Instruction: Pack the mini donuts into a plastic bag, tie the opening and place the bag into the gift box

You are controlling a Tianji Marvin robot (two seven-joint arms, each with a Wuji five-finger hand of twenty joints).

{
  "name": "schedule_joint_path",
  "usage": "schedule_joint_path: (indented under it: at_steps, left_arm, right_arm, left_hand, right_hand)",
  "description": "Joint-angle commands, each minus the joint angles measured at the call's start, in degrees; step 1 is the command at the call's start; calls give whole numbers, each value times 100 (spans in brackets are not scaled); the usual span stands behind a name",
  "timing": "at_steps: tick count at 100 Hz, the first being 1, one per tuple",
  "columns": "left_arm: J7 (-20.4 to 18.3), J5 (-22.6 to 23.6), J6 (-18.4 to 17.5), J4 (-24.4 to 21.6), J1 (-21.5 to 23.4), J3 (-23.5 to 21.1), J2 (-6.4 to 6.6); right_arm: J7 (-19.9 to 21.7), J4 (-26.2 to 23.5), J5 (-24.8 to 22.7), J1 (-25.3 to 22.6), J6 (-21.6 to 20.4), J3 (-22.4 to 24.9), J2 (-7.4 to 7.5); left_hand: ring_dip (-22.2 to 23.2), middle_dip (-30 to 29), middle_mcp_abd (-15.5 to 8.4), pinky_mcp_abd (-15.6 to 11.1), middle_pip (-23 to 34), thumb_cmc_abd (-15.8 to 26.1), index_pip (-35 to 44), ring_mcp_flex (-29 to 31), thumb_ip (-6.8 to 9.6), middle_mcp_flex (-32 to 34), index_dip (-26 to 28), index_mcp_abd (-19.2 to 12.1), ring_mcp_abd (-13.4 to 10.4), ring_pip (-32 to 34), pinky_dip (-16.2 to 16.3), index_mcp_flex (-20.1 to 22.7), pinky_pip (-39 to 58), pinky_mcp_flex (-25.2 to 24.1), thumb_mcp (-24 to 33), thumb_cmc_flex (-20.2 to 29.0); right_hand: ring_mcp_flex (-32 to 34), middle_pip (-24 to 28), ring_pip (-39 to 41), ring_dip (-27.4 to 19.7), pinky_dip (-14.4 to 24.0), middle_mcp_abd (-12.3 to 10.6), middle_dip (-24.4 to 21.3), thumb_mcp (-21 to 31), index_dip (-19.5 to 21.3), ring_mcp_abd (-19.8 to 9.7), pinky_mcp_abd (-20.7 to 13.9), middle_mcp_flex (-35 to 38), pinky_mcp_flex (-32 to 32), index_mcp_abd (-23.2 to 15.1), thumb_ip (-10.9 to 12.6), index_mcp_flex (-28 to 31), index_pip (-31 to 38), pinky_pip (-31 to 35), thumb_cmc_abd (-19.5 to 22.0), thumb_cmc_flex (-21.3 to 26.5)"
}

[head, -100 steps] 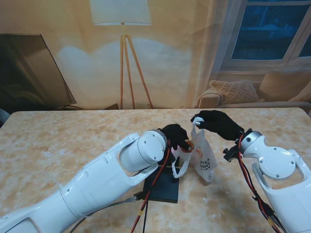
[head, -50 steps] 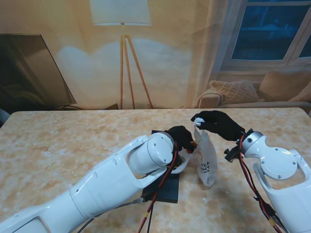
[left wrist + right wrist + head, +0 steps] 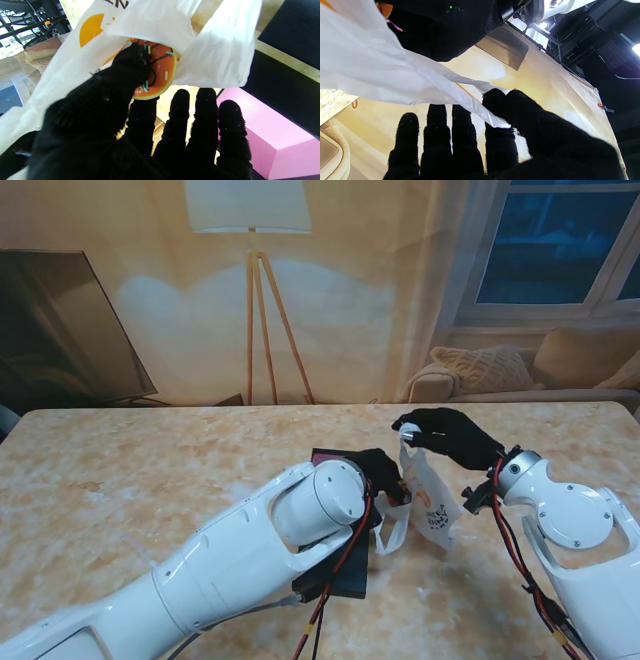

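Left hand (image 3: 105, 120): thumb and forefinger pinch an orange-glazed mini donut (image 3: 156, 72) at the mouth of the plastic bag (image 3: 425, 505); other fingers spread.
Right hand (image 3: 445, 435): thumb and forefinger pinch the bag's top edge, holding it up.
Bag: hangs over the counter (image 3: 150, 470), at 3 o'clock of the left hand.
Gift box (image 3: 272, 140): pink, beside a dark lid (image 3: 345, 575), beneath the left hand.

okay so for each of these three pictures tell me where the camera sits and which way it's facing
Stand view: above the shoulders, facing down at the table; both arms and hands show.
Left wrist: along the left hand, at a donut entering the bag.
Right wrist: along the right hand pinching the bag's edge.
All three share the bag.
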Motion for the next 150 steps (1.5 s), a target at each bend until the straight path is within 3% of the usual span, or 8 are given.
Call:
schedule_joint_path:
  at_steps: [1,19,43,55,85,109,127,150]
  left_arm:
    - [-63,-40,-8,-83,56,-9,-67]
    - [74,-23,-77,-177,137,-74,-85]
    - [386,-448,380,-345,358,-408,-235]
    - [669,-791,715,-410,523,-641,-417]
    - [508,-215,316,-37,271,-150,-398]
    - [499,237,60,-10,198,-16,-314]
    - [769,90,172,-48,316,-180,-424]
    - [739,-3,272,12,314,-159,-466]
  right_arm:
    - [101,-14,8,-32,-45,-24,-8]
    - [99,-7,-45,-32,-86,-31,-2]
    - [52,18,-340,-45,-310,-58,26]
    - [5,35,-588,-37,-461,-73,45]
    - [110,42,-371,-11,-499,-101,54]
    - [175,-67,-105,-114,-310,-43,38]
    - [250,-74,-48,-122,-273,-42,49]
    - [207,-26,-106,-66,-326,-82,44]
  left_hand:
    - [-391,-358,29,-164,-206,102,224,-178,-53,-224,-78,-183,78,-312,-138,239,-101,-81,9,94]
    - [-1471,-1029,-40,-180,-453,111,217,-361,-51,-277,-127,-173,64,-1230,-560,240,-593,-139,12,97]
    - [-2132,-1426,-127,-127,-584,197,138,-603,-37,-339,-206,-101,89,-1886,-1079,256,-1155,-353,-38,141]
    - [-2293,-1514,-163,-132,-588,248,87,-694,-16,-371,-243,-88,71,-2035,-1198,257,-1276,-437,-71,186]
    - [-2270,-1562,-131,-72,-488,362,78,-627,7,-350,-251,-69,145,-1871,-1179,239,-1103,-394,-177,224]
    - [-2135,-1509,-98,-33,-361,536,59,-520,58,-282,-236,-43,195,-1645,-1127,176,-920,-314,-356,289]
    - [-2099,-1482,-136,-53,-311,619,63,-532,71,-303,-243,-32,175,-1588,-1120,142,-870,-312,-418,302]
    - [-2093,-1484,-114,-59,-302,663,58,-538,89,-321,-260,1,183,-1574,-1132,113,-861,-315,-468,317]
  right_hand:
    - [-58,-37,-124,-125,-135,-193,-42,515,-1,-160,-230,-188,16,-924,400,124,-90,-118,329,357]
    - [-67,-44,-164,-172,-190,-185,-51,536,-18,-156,-275,-194,7,-941,399,140,-99,-213,315,349]
    - [-211,-109,-277,-251,-312,-235,-96,596,-100,-190,-181,-248,-215,-1033,384,200,-169,-443,239,291]
    - [-286,-193,-392,-333,-430,-304,-156,599,-103,-243,-50,-269,-360,-1157,359,230,-242,-606,202,247]
    - [-217,-167,-396,-359,-447,-282,-158,631,-97,-215,-245,-221,-174,-1096,340,248,-250,-550,173,271]
    - [-126,-109,-328,-365,-432,-224,-154,848,-291,-140,-318,-118,-14,-777,278,297,-111,-493,3,316]
    - [-2,-57,-268,-354,-394,-293,-140,837,-331,-200,-392,-26,127,-759,277,297,-78,-412,27,325]
    - [35,-22,-237,-350,-376,-325,-113,774,-290,-219,-431,-16,169,-784,309,255,-76,-395,101,331]
